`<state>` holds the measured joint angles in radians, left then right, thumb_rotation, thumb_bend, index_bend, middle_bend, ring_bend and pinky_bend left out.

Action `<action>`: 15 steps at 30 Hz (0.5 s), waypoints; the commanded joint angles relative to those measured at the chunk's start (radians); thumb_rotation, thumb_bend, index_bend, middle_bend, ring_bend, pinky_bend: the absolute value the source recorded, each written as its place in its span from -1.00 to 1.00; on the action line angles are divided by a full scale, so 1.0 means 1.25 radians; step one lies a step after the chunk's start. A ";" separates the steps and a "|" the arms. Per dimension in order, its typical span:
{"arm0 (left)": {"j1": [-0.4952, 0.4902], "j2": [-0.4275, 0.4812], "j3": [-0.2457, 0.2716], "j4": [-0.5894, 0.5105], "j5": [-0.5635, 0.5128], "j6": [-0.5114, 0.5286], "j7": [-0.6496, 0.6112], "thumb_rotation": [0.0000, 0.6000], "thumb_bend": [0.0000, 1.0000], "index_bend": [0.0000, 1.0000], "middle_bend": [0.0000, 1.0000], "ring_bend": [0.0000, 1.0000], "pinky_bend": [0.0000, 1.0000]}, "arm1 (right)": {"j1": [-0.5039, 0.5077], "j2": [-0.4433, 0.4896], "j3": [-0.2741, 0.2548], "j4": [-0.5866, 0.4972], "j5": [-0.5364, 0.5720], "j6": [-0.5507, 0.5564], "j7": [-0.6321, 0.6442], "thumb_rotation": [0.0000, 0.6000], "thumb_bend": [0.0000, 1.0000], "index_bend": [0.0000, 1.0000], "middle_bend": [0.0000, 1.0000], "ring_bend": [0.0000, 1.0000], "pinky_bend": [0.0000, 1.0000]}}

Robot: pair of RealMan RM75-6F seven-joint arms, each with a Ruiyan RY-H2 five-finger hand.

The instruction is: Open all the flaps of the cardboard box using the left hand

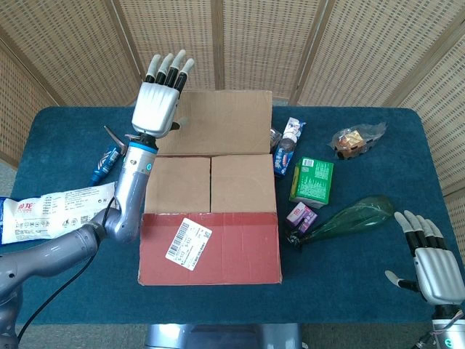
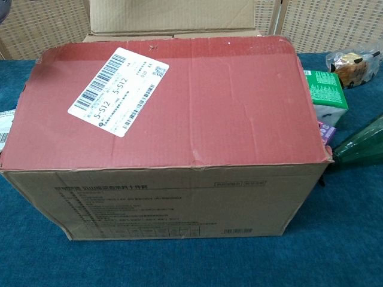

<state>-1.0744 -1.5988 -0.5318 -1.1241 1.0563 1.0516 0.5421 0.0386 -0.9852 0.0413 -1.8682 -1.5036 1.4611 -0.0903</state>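
left hand (image 1: 157, 104): fingers spread, holding nothing, at far flap (image 1: 218, 122) left edge | cardboard box (image 1: 210, 218): tabletop (image 1: 58, 291) centre; likely light, stiff, creasing at hinges; lift remaining flaps by free edges | right hand (image 1: 434, 269): spread, empty

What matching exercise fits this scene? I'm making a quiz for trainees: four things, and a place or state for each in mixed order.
Things:
1. far flap
2. near flap
3. left hand
4. green bottle

Places or states:
A. lies on its side, right of the cardboard box
B. folded back, brown inside showing
C. still shut, red, carries a white label
D. fingers straight, at the far flap's left edge

Pairs: 1-B, 2-C, 3-D, 4-A
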 commanded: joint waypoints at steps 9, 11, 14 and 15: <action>0.075 0.179 0.035 -0.272 -0.166 -0.087 0.034 1.00 -0.96 -0.95 -1.00 -1.00 -0.72 | 0.001 0.000 -0.006 -0.005 -0.010 0.000 -0.005 1.00 -1.00 -1.00 -1.00 -1.00 -1.00; 0.085 0.222 0.044 -0.324 -0.225 -0.103 0.057 1.00 -0.96 -0.86 -1.00 -1.00 -0.68 | 0.002 -0.001 -0.007 -0.006 -0.013 0.000 -0.008 1.00 -1.00 -1.00 -1.00 -1.00 -1.00; 0.103 0.293 0.070 -0.390 -0.294 -0.134 0.071 1.00 -0.96 -0.79 -1.00 -1.00 -0.68 | 0.003 -0.003 -0.009 -0.006 -0.018 0.000 -0.012 1.00 -1.00 -1.00 -1.00 -1.00 -1.00; 0.108 0.310 0.076 -0.403 -0.301 -0.144 0.064 1.00 -0.96 -0.78 -1.00 -1.00 -0.69 | 0.003 -0.004 -0.009 -0.006 -0.019 0.000 -0.013 1.00 -1.00 -1.00 -1.00 -1.00 -1.00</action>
<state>-0.9719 -1.2873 -0.4684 -1.5537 0.7431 0.9194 0.6019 0.0425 -0.9899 0.0303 -1.8757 -1.5271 1.4614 -0.1066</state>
